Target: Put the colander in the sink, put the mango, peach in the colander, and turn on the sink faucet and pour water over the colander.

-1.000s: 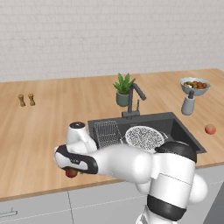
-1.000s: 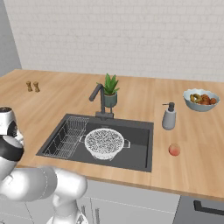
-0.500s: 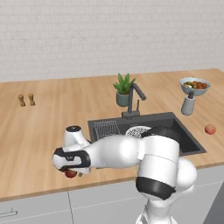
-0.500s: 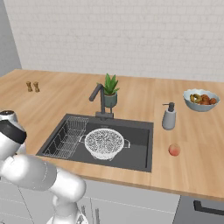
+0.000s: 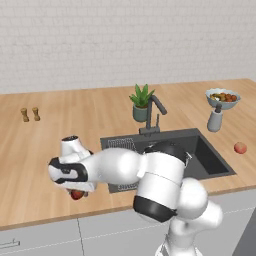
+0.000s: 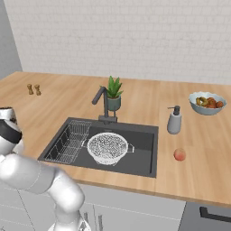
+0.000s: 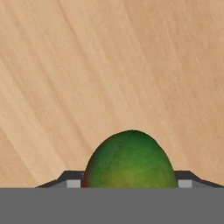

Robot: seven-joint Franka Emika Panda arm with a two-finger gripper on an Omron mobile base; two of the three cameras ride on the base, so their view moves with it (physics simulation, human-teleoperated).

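Gripper fingers close against the mango.

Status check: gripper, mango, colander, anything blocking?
Gripper low over counter, fingers flanking mango; grasp unclear. Colander in sink. Peach on counter. Nothing blocking.

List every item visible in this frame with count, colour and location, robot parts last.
colander: 1, white mesh, in the sink
sink: 1, dark grey, set into the counter
sink faucet: 1, dark grey, behind the sink, no water running
mango: 1, green and red, between the fingers, over the counter left of the sink
peach: 1, pinkish-orange, counter right of the sink
potted plant: 1, green, beside the faucet
soap dispenser: 1, grey, right of the sink
fruit bowl: 1, grey-blue, far right
shakers: 2, brown, far left
counter: 1, light wood
gripper: 1, around the mango
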